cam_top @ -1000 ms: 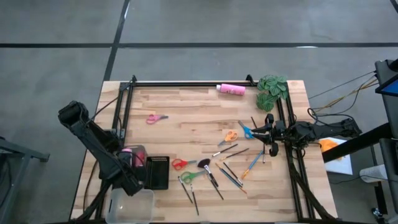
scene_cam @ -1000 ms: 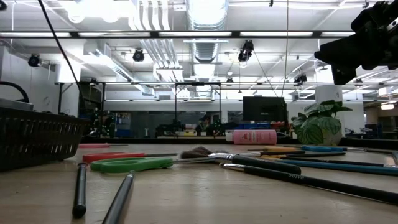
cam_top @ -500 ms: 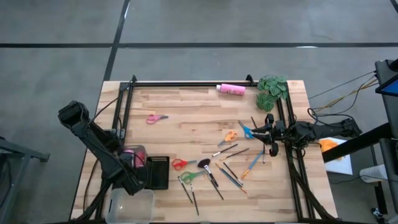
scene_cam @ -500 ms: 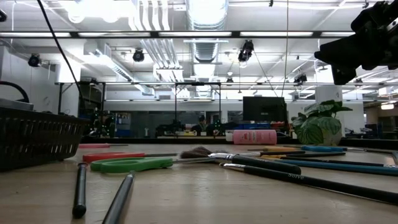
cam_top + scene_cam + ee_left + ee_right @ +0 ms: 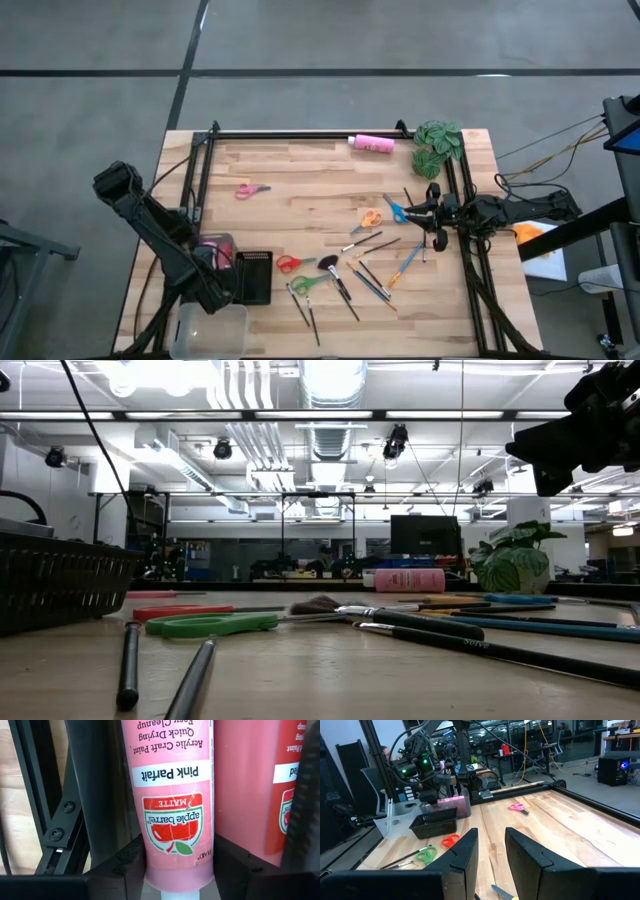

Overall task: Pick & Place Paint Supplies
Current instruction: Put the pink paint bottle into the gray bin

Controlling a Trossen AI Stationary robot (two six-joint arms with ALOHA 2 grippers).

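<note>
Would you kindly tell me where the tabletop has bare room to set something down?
Bare wood lies between the pink-handled scissors and the orange-handled scissors, up to the pink paint bottle. It is crowded from the red-handled scissors across the dark-handled brushes.

left arm was reaching down at the near left corner, its gripper (image 5: 180, 870) with fingers either side of a bottle. right gripper (image 5: 437, 213) hovered far right, fingers slightly apart.

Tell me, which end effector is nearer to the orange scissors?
Right. The right end effector hovers just beside the orange scissors; the left end effector is far across the table, at the bins.
</note>
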